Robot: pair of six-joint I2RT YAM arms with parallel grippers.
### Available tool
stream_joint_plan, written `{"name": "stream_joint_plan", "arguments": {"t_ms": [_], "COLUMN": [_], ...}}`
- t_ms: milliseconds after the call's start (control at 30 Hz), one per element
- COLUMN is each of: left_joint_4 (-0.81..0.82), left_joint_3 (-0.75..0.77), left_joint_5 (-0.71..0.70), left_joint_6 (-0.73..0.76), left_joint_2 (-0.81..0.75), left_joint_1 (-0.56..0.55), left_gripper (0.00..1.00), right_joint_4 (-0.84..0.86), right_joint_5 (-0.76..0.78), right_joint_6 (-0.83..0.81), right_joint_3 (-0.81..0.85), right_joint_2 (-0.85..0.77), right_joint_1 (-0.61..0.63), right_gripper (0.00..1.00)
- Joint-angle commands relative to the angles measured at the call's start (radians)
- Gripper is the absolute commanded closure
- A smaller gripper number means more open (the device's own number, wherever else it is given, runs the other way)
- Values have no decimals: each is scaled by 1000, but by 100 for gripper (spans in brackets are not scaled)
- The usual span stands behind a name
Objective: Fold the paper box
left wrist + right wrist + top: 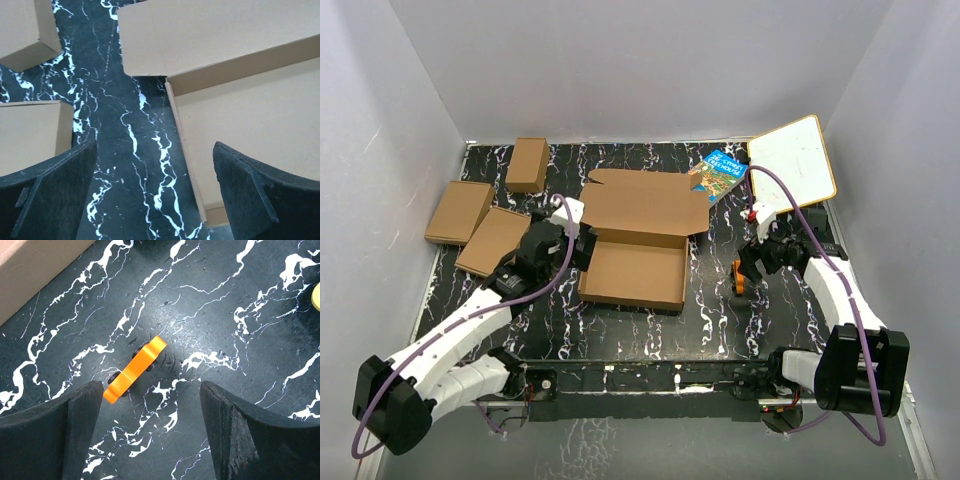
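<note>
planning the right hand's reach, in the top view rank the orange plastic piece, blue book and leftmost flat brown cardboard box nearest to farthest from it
1. Orange plastic piece: right beneath the open right hand.
2. Blue book: at the back, slightly right of centre.
3. Leftmost flat brown cardboard box: far left side.
</note>
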Motion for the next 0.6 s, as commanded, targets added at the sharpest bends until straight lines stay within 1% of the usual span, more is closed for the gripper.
{"name": "stream_joint_plan", "arguments": {"t_ms": [0,200,300,400,567], "left_joint_4": [69,52,45,43,43], "left_joint_3": [-25,-16,-15,-17,-18], "left_joint_5": [-41,-57,-62,-66,-74], "left_joint_6": [79,93,92,92,95], "left_joint_2": [-96,-100,-109,-124,-141], "left_joint_1": [9,12,13,14,15], "left_gripper": [3,3,3,3,3], "right_joint_4": [46,67,99,111,164], "right_joint_5": [16,-39,-25,-22,8], "right_joint_6": [-19,10,66,100,188], "right_joint_3": [-3,-15,-23,-21,-37], "right_joint_2": [16,57,74,95,115], "right_joint_1": [-5,-2,-1,5,15], "right_gripper": [16,20,25,33,37]}}
